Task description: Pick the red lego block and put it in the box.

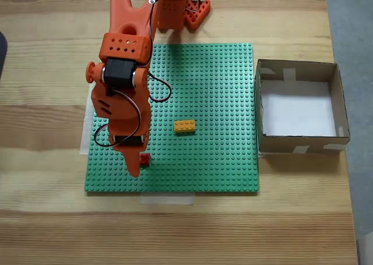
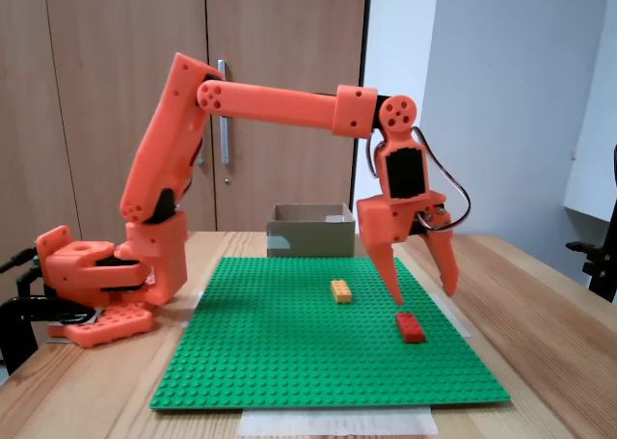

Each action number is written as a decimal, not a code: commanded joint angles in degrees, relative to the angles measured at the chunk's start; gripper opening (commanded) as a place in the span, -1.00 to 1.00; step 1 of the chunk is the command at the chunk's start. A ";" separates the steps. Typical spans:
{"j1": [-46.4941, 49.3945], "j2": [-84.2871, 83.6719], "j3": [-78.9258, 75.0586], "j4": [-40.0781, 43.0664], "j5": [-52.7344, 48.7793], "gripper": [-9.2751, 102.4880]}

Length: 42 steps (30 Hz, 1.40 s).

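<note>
Just below the spread gripper (image 2: 424,292), the red lego block (image 2: 410,327) on the green baseplate (image 2: 289,362).

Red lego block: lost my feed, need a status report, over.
Tool open, hanging just above the red lego block. Block lies on the green baseplate, not gripped. Box empty. Yellow brick off to the side, nothing in the way.

Red lego block (image 2: 411,327) flat on green; box (image 1: 344,125) upright, empty
</note>
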<state>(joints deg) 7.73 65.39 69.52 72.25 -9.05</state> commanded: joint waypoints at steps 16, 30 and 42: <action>0.53 -1.85 2.81 -3.08 1.05 -0.34; 0.09 -3.34 2.81 -4.48 1.93 -0.35; -0.09 -4.13 3.60 -5.63 2.90 -0.35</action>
<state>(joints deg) 8.17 61.00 73.48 66.80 -6.42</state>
